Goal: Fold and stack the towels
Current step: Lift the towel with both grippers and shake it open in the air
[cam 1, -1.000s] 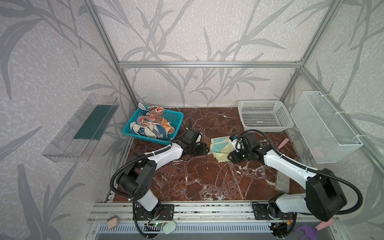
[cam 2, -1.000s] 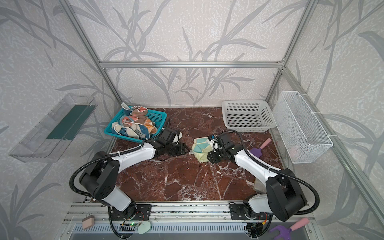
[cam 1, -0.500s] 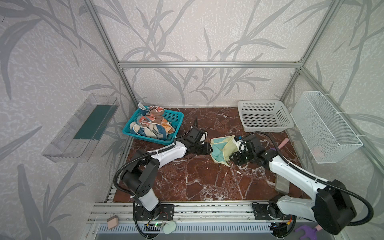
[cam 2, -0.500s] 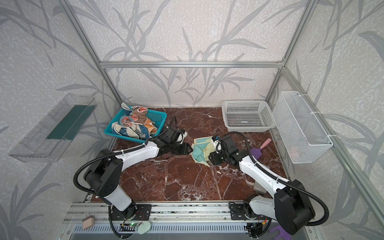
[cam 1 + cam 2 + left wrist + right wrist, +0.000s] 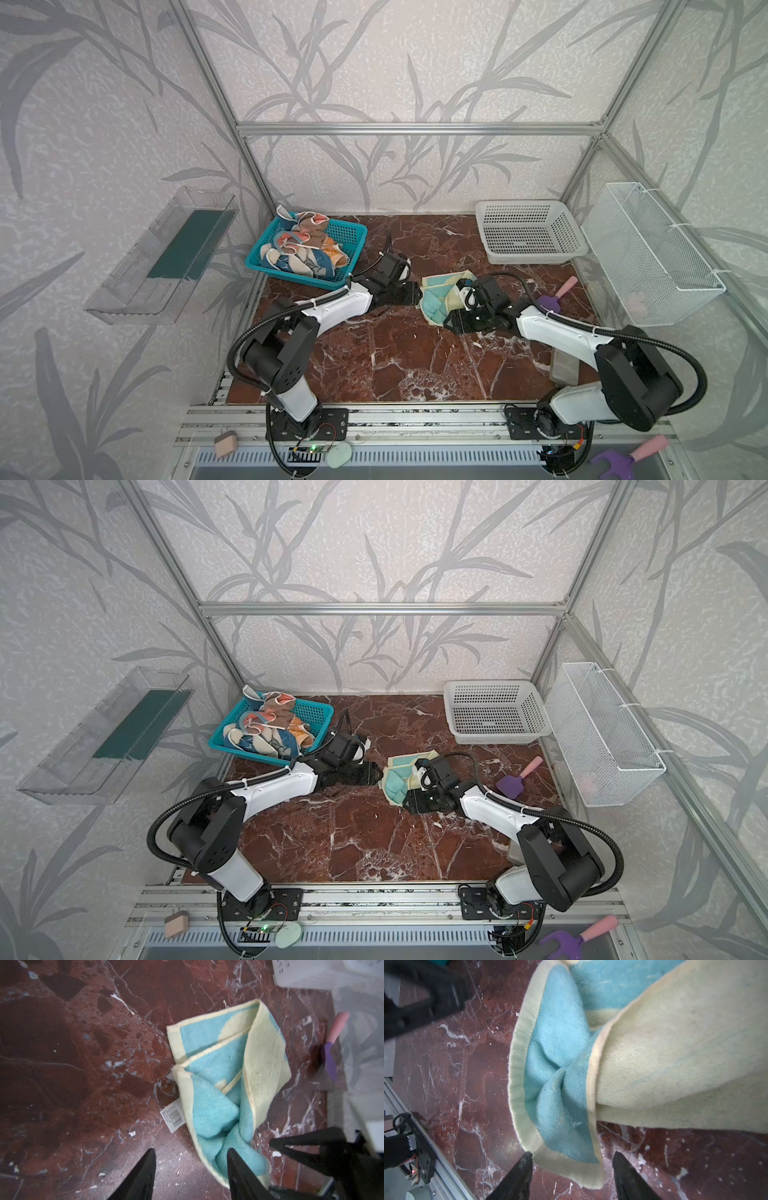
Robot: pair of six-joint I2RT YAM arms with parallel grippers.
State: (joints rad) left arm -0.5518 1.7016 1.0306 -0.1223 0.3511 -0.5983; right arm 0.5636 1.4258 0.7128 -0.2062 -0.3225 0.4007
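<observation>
On the red marble table [image 5: 395, 365], left gripper [image 5: 191, 1150] and right gripper [image 5: 573, 1153] gape by the towel [image 5: 434, 305]

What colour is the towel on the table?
The towel is light blue, edged pale yellow; left wrist view.

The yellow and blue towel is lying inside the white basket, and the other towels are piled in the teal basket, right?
Not inside the white basket: the yellow and blue towel lies on the marble table, as both top views show. The other towels are piled in the teal basket.
</observation>
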